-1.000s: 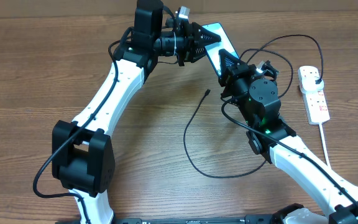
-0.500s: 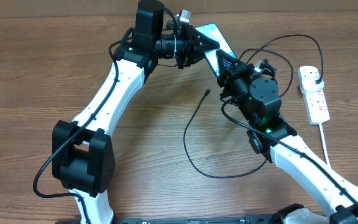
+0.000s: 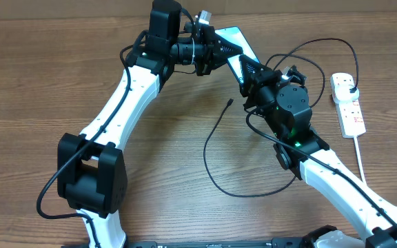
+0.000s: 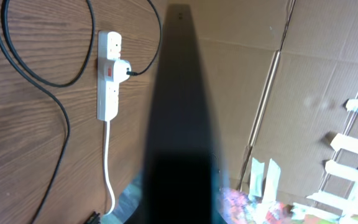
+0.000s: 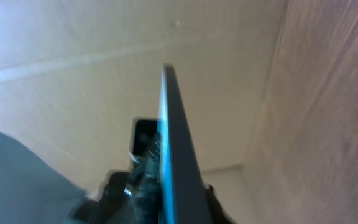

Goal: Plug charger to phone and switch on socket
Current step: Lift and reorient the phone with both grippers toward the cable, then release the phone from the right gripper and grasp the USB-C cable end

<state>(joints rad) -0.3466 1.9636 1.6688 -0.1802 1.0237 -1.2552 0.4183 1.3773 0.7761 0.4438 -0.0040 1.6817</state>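
Overhead, the phone [image 3: 238,36] is held up off the worktop [image 3: 33,83], well apart from the socket [image 3: 350,114] and nearer the far edge than it. The left arm's fingers [image 3: 220,43] are clamped on the phone's side farther from the socket. The right arm's fingers [image 3: 249,67] sit at the side nearer the socket, and I cannot tell whether they grip or merely touch. The charger [image 3: 206,148] lies in a slack loop on the wood, its connector tip [image 3: 229,102] free and well away from the socket.

Left wrist view: the phone [image 4: 179,124] runs edge-on up the middle as a dark blur. The socket [image 4: 107,93] lies off to one side with a white plug [image 4: 124,71] seated in it.

Right wrist view: the phone [image 5: 176,162] shows, as a thin edge; dark fingers are visible at the bottom.

To my eye the phone is light, stiff and slick-faced, so it is best pinched across its long edges, clear of the port end. The cable looks limp; I'd take it just behind the tip.
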